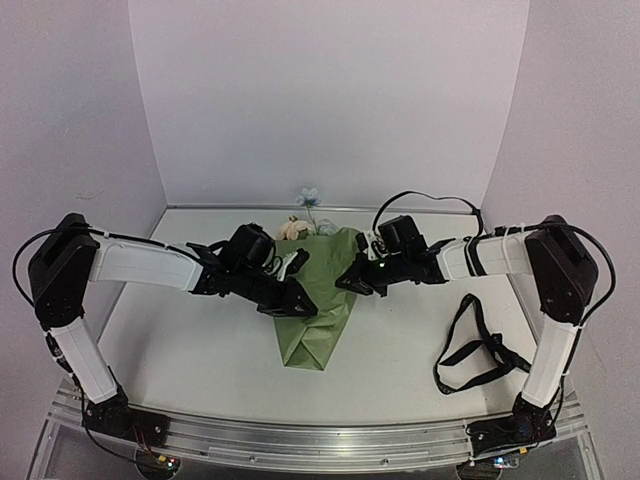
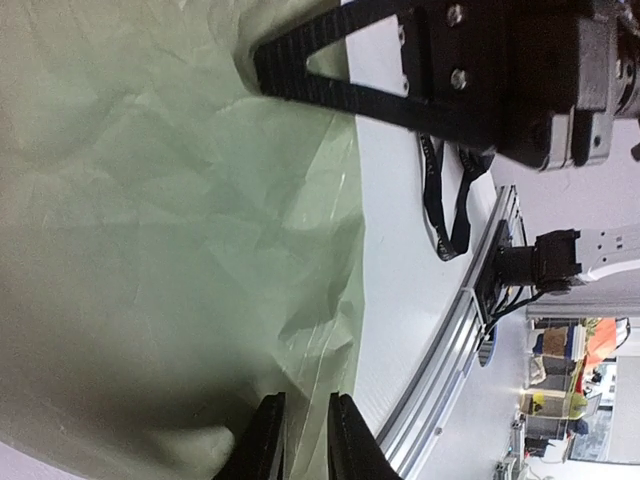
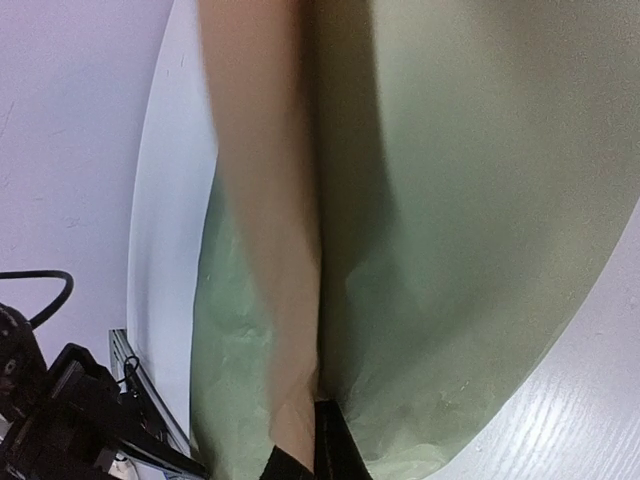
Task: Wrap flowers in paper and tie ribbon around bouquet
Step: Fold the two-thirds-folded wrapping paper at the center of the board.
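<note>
The green paper (image 1: 322, 300) lies as a cone in the middle of the table, its narrow end toward me. Flowers (image 1: 297, 228) poke out at its far wide end, a pale blue bloom (image 1: 309, 196) highest. My left gripper (image 1: 304, 307) sits over the cone's left side. In the left wrist view its jaws (image 2: 305, 440) stand a narrow gap apart, with a crinkled paper edge (image 2: 320, 300) running between them. My right gripper (image 1: 346, 282) is at the cone's right edge, shut (image 3: 318, 455) on a lifted fold showing the tan reverse (image 3: 270, 250). The black ribbon (image 1: 475, 345) lies loose on the table at the right.
White walls close in the table at the back and both sides. A metal rail (image 1: 320, 440) runs along the near edge between the arm bases. The ribbon's loop (image 2: 445, 205) lies near the right arm's base (image 2: 545, 265). The left arm (image 3: 60, 410) shows at the right wrist view's lower left.
</note>
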Tool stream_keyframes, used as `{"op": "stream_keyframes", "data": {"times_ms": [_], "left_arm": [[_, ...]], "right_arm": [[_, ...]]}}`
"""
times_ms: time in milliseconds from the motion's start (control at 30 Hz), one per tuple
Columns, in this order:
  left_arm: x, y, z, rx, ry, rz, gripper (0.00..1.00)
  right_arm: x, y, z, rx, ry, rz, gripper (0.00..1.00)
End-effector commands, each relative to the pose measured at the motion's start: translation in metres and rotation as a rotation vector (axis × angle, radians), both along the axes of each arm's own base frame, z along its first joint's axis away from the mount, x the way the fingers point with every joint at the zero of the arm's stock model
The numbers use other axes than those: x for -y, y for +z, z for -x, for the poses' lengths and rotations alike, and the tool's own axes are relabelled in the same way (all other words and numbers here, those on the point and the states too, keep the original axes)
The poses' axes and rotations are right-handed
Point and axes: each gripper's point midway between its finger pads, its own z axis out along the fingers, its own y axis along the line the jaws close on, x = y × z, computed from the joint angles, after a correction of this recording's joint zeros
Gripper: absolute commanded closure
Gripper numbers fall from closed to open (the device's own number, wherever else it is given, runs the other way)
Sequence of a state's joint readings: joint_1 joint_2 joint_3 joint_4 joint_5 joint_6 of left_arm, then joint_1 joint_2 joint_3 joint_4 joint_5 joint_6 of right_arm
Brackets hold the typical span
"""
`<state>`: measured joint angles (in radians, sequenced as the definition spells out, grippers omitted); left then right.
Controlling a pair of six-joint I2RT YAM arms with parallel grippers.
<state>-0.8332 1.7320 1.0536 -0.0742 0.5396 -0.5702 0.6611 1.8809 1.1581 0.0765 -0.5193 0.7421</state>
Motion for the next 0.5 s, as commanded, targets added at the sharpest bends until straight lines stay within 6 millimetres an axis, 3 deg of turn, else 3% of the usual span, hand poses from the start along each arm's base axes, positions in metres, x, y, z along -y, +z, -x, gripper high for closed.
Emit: {"op": "stream_keyframes", "data": {"times_ms": [0,133,467], "left_arm": [[0.000,-0.026,0.013,-0.081,-0.020,-0.005,0.85],[-0.001,-0.050,0.019,-0.131,-0.025,-0.035,0.89],[-0.004,-0.069,0.022,-0.147,-0.015,-0.060,0.89]], "right_arm": [[0.001,-0.002,-0.013,0.039,0.000,-0.016,1.00],[-0.001,0.003,-0.025,0.047,-0.020,-0.025,1.00],[0.002,0.016,-0.040,0.058,-0.028,-0.058,1.00]]}}
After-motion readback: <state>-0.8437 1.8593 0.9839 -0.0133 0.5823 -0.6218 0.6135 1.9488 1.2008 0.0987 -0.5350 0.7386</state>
